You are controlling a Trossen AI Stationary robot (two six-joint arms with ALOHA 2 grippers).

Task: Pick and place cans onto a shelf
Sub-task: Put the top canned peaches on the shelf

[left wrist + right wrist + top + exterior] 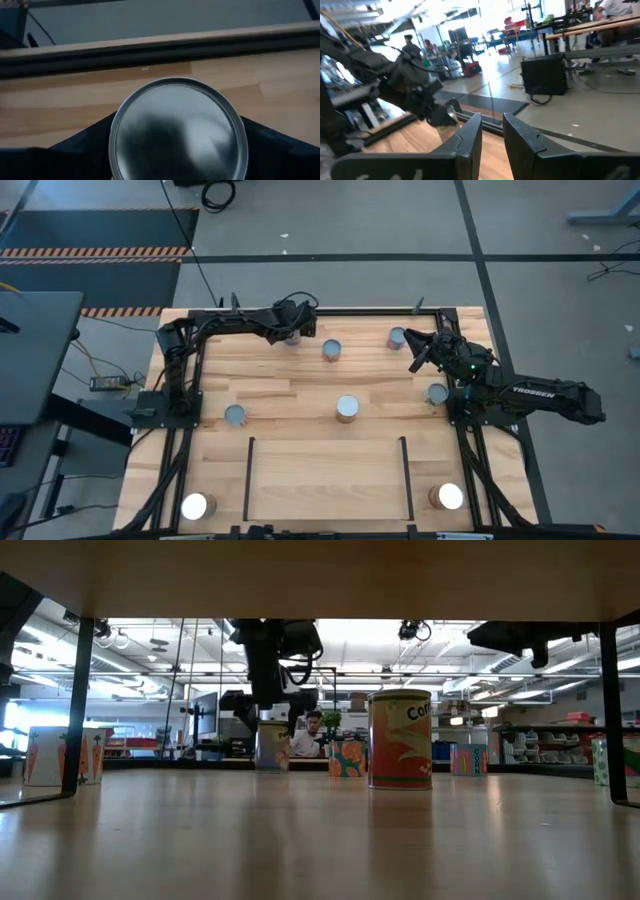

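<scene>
A can with a dull grey metal top (pixel 178 131) stands upright on the plank table near its far edge (pixel 292 339). My left gripper (pixel 293 331) slants down over it, open, with one finger on each side of the can's wall. In the low view this gripper (pixel 270 690) hangs just above the can (pixel 272 746). My right gripper (pixel 492 135) waits level at the far right (pixel 420 350), with a narrow gap between its fingers and nothing in it. The shelf (pixel 325 480) lies at the near middle and carries nothing. My left gripper has its left finger (pixel 92 145) and right finger (pixel 272 145) close against opposite sides of the can's wall, slanting down from above. I cannot tell whether they touch it. The can stands upright with its base on the table.
Other cans stand loose on the table: grey-topped ones (pixel 331 349), (pixel 397 338), (pixel 437 393), (pixel 347 408), (pixel 235 415), and white-topped ones at the near corners (pixel 198 505), (pixel 450 496). A black rail (pixel 150 50) runs along the far edge just behind the can.
</scene>
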